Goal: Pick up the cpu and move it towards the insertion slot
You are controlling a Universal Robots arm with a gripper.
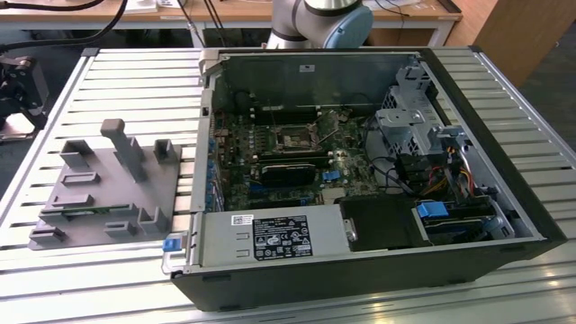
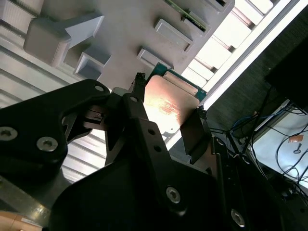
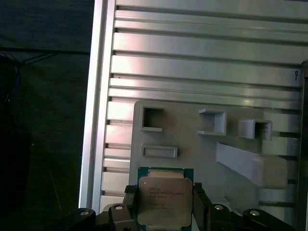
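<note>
The slatted table (image 1: 135, 67) carried an open computer case (image 1: 500, 148), with a grey holder (image 1: 112, 192) at nine o'clock from it in the exterior view. Inside the case, the socket (image 1: 295, 140) lay toward ten o'clock from the middle. In the first wrist view the gripper (image 3: 164, 204) was clenched on the chip (image 3: 163, 192) by two opposite edges, over the holder's rim. The chip looked light, stiff and flat. Its metal lid was likely slick and its underside delicate, so the side edges seemed the safest hold.
</note>
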